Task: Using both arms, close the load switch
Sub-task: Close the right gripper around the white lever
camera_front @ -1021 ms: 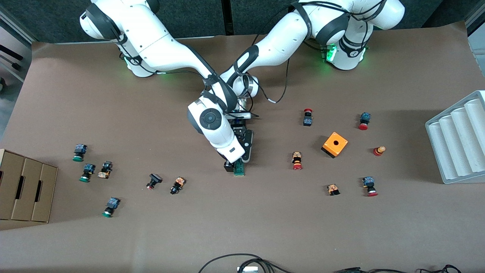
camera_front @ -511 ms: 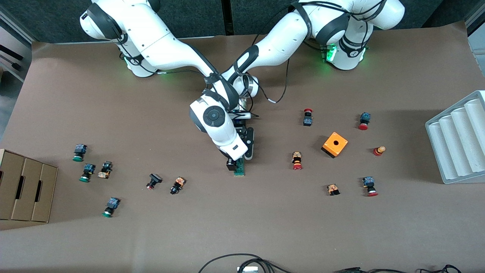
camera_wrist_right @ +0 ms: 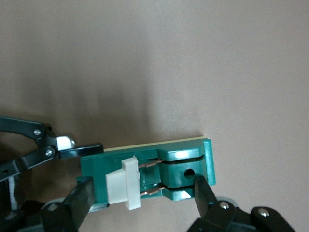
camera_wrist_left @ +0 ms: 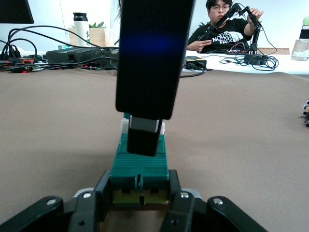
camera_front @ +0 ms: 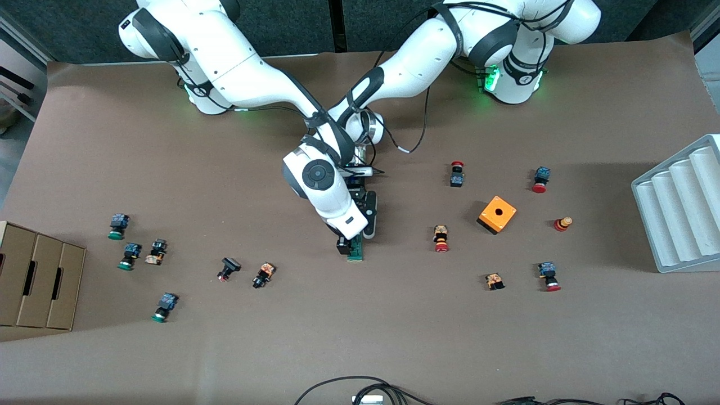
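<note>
Small push buttons with green caps (camera_front: 119,226) lie toward the right arm's end of the brown table (camera_front: 360,337), well apart from the narrow dark-green load switch (camera_front: 355,250) at its middle. An orange box with a hole (camera_front: 497,214) sits toward the left arm's end. The right gripper (camera_front: 347,241) comes down from above, one finger (camera_wrist_left: 143,134) pressing the switch's top. The left gripper (camera_wrist_left: 139,199) lies low, clamped on the switch's end. The right wrist view shows the white end piece (camera_wrist_right: 124,183).
</note>
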Tool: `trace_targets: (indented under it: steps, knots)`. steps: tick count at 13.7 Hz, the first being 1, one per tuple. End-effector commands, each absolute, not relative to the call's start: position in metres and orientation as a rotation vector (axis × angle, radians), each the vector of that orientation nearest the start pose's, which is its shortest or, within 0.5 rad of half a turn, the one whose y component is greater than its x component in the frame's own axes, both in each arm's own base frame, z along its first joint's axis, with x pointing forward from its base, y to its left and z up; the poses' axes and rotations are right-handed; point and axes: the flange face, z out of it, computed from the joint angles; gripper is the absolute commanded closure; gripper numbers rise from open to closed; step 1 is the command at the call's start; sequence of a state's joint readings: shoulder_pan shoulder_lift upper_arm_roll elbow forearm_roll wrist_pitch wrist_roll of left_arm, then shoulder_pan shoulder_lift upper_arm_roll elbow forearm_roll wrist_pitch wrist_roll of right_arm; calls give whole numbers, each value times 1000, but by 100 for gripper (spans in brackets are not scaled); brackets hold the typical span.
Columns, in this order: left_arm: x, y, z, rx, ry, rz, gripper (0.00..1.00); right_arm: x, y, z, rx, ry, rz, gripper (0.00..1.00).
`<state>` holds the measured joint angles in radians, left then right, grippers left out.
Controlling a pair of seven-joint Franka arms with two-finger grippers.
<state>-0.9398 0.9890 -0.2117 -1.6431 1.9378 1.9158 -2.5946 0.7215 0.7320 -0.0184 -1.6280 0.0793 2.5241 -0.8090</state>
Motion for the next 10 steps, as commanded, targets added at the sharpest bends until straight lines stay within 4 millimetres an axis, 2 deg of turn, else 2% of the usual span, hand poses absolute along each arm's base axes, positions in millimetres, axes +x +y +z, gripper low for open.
trace_targets:
  steps: [1,4,10]
  knots:
    - [332,-560,33,-2534,-32,-1883,57,537,459,208,-2306,-2085,-294,8]
    - [332,-560,33,-2534,-30,-1884,57,538,458,209,-2307,-2086,-297,14]
    - [332,-561,34,-2537,-35,-1884,57,537,459,209,-2301,-2096,-297,17]
